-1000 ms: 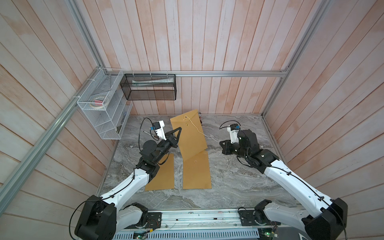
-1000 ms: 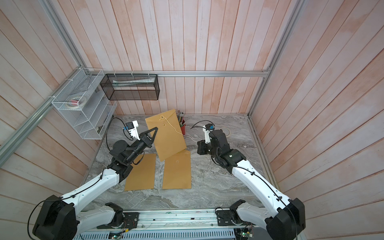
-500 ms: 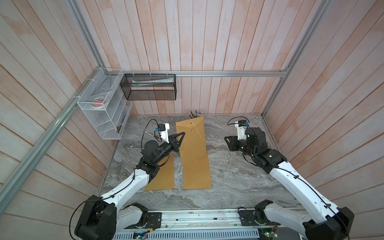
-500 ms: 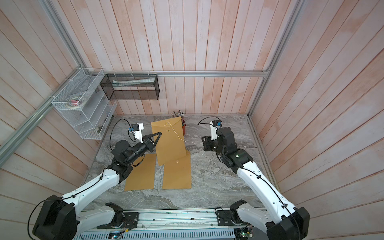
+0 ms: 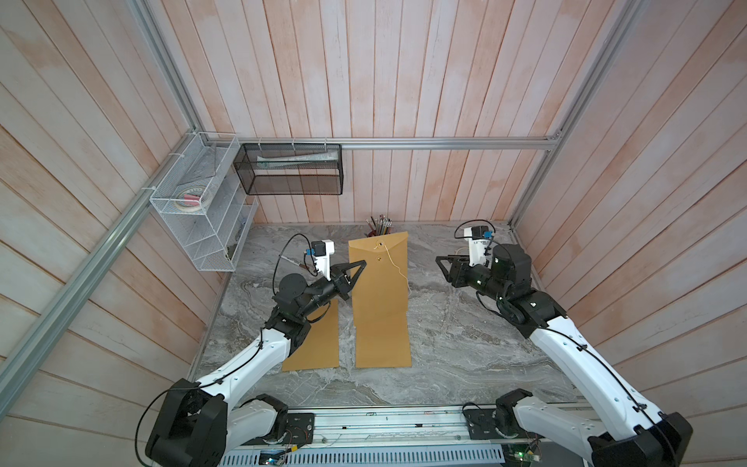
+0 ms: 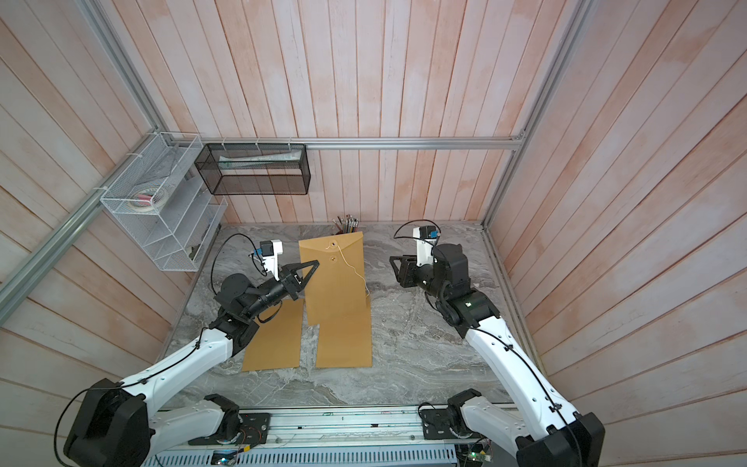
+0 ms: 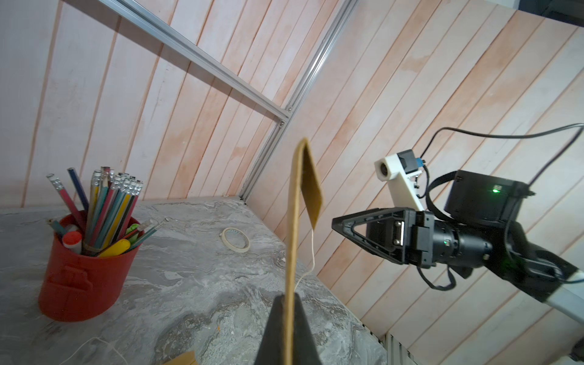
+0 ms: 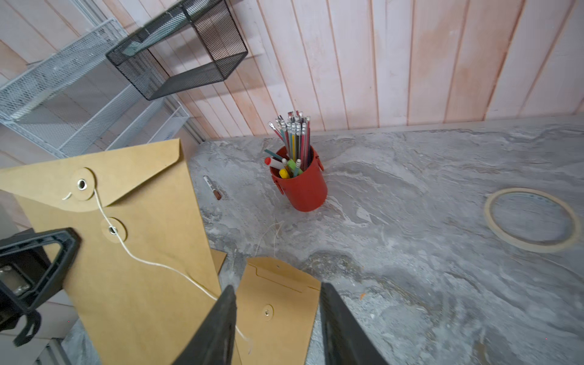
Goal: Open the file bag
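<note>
Two arms reach in from the lower corners of both top views over the grey marbled bench (image 5: 444, 323). The left tool (image 5: 359, 265) is pinched narrow on the left edge of the file bag (image 5: 378, 291), a brown paper envelope held upright just below centre frame. The left wrist view shows its black fingers (image 7: 273, 335) pressed flat on either side of the paper edge. The flap is folded over the bag's top. The white string (image 8: 151, 262) hangs loose from the upper eyelet, past the lower one and down the face.

The right tool (image 5: 442, 265) hovers right of centre, apart from the bag, jaws parted at a middling width with nothing between them. In the right wrist view the string's tail runs by one finger; whether it touches I cannot tell.

A flat envelope (image 5: 313, 343) lies on the bench lower left of the held bag, and a second flat envelope (image 5: 384, 343) lies directly below it. Behind the bag stands a red pencil cup (image 8: 300, 189), with a marker (image 8: 212, 187) to its left and a tape roll (image 8: 534, 218) at the right edge of that view.
</note>
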{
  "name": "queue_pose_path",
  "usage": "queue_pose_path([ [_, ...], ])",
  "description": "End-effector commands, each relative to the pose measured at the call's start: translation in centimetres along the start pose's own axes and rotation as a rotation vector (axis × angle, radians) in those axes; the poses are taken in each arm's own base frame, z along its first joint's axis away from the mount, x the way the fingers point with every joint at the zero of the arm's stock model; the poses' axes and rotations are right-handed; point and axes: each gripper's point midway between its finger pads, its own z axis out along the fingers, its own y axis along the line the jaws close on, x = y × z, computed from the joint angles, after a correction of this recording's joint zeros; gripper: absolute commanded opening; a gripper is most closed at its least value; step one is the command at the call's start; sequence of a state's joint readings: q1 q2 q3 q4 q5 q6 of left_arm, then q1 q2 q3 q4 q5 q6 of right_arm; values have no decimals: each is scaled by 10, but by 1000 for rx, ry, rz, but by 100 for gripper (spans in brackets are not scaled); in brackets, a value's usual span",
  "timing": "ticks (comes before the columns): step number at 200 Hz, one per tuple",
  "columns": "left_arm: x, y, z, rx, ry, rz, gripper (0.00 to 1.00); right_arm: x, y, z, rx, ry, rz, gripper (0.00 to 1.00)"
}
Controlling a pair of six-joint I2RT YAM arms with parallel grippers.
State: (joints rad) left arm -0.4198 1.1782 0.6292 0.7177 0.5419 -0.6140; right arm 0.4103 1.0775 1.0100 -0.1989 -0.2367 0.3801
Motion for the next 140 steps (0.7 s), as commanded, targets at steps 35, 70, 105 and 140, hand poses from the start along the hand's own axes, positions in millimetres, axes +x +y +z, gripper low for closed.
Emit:
queue_pose_path([
  [35,13,-15,0,68,28,-25,0,-6,38,21,-264,-18,31,47],
  [70,16,-21,5,84,35,-28,0,-3,48,27,-334,-8,47,47],
  [105,20,-30,11,117,43,-34,0,1,51,33,-358,4,57,47],
  [140,26,-35,13,141,49,-54,0,-2,55,33,-383,-1,51,47],
])
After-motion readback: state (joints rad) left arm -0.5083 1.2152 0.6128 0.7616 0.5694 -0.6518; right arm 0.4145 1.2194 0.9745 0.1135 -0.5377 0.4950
